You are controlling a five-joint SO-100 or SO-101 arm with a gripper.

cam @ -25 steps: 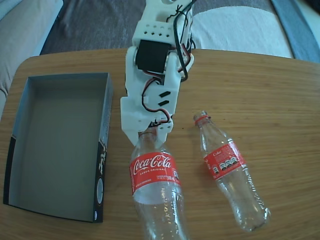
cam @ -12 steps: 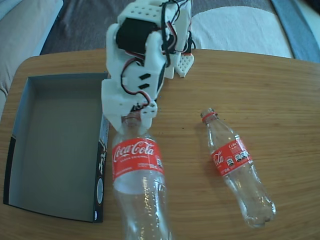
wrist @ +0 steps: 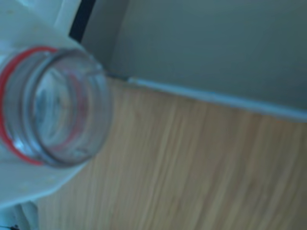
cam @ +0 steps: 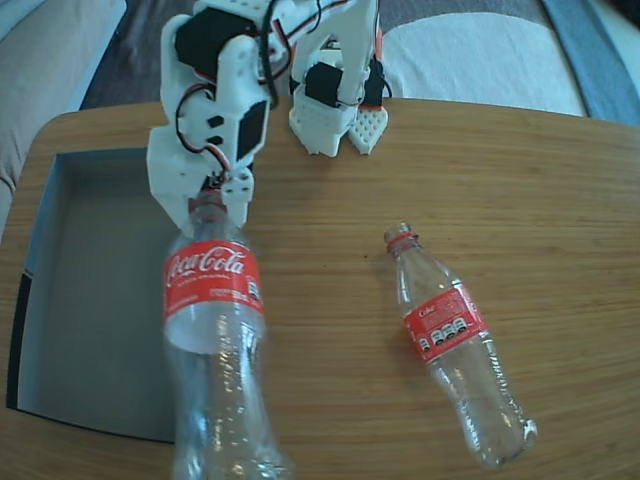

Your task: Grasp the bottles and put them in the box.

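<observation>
White arm up over the table, and the jaws are clamped tight on the neck of one Coca-Cola bottle. That held bottle hangs down from the jaws, mouth up at the grip, its red label just below them and the clear body trailing away toward the bottom edge of the fixed view. It sits over the right-hand wall of the box in that view, so the jaws and the bottle neck are right above the box's near rim, the grey floor of the box spreading out to the jaws' left.

Wrist view now: the open bottle mouth fills the left side, red neck ring around it, white jaw plastic pressed against it on both sides. Beyond it, wood grain of the table, then a pale box edge and the grey inside of the box above.

The second bottle lies flat on the table, well apart from the jaws to their right in the fixed view, neck pointing up-left, base toward the lower right corner. It is touching neither the box nor the held bottle.
</observation>
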